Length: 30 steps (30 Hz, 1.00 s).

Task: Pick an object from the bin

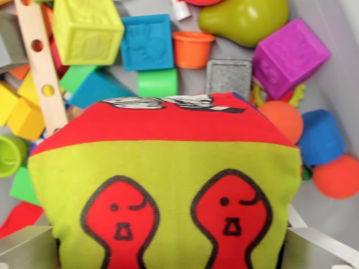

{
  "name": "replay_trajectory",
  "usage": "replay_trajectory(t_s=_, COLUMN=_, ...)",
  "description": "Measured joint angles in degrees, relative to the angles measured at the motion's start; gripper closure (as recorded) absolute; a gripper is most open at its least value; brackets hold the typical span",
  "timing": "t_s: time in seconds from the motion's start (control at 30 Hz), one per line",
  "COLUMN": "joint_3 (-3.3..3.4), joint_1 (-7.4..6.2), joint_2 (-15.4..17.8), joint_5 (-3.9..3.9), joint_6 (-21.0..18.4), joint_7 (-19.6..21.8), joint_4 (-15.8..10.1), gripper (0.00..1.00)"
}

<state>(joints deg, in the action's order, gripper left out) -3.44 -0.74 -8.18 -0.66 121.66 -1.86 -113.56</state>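
Observation:
A soft fabric bag [168, 162], yellow-green with a red top band and two red cartoon figures, fills the lower middle of the wrist view. My gripper [168, 249] is shut on it. One metal finger [28, 246] shows at the bottom left and the other at the bottom right, each pressed against a side of the bag. The bag hangs above the toys in the grey bin [342, 73] and hides what lies under it.
Below lie a yellow-green cube [87, 28], blue cube [147, 42], orange cup [192, 49], green pear [244, 19], purple cube [289, 56], grey block [228, 75], two orange balls [338, 176], and a wooden strip with holes [40, 61].

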Motion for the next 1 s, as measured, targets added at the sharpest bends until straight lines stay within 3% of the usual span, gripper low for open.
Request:
replay_trajectory(t_s=0.53, joint_3=0.0, joint_1=0.0, joint_2=2.7, joint_5=0.13, joint_6=-7.9, joint_7=-0.2, joint_4=5.3, gripper=1.0)
replay_trajectory(t_s=1.0, joint_3=0.0, joint_1=0.0, joint_2=3.6, joint_5=0.17, joint_6=-12.6, joint_7=-0.3, joint_4=9.0, gripper=1.0)
